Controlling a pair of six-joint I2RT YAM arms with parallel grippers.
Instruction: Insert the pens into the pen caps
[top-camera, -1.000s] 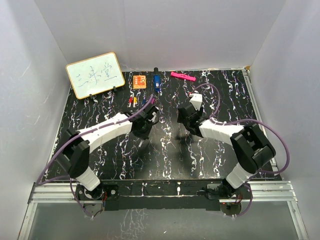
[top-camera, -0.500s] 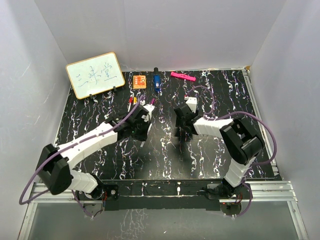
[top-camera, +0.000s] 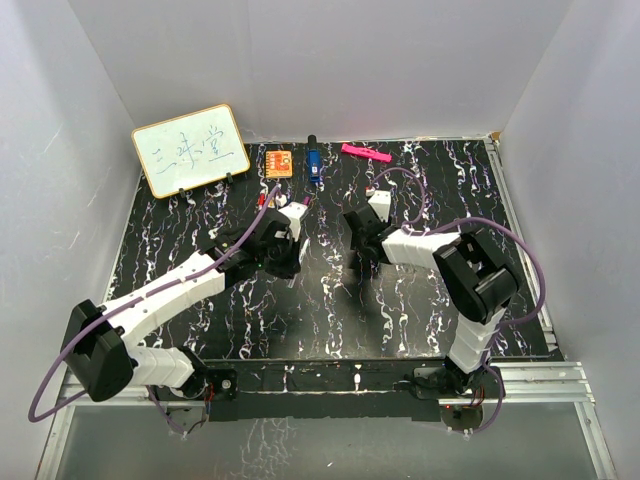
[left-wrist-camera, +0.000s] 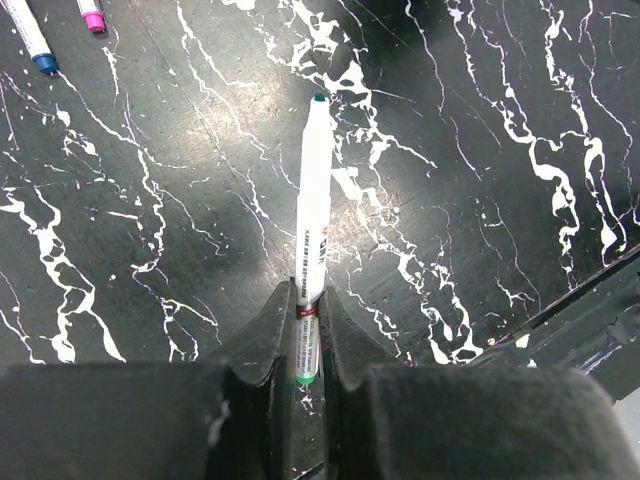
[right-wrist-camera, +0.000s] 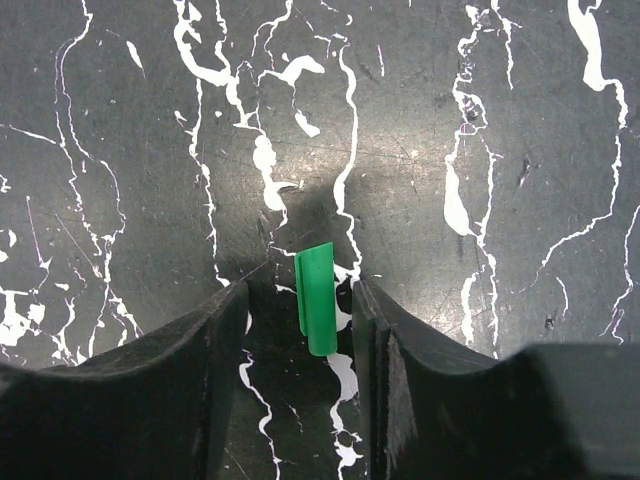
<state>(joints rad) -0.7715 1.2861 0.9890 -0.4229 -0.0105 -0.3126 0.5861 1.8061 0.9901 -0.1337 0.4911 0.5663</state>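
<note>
Left wrist view shows the left claw clamped shut on the green pen, whose bare tip points away over the table. The right claw stands partly open astride the green cap, which rests on the table untouched. The other pens look capped; a blue-ended pen and a pink-ended pen lie at far left.

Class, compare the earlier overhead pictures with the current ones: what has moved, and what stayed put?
The right hand came down to the table, now straddling the green cap without gripping. The left hand rose higher above the table, green pen clamped. Whiteboard, orange square and pink bar stayed.
</note>
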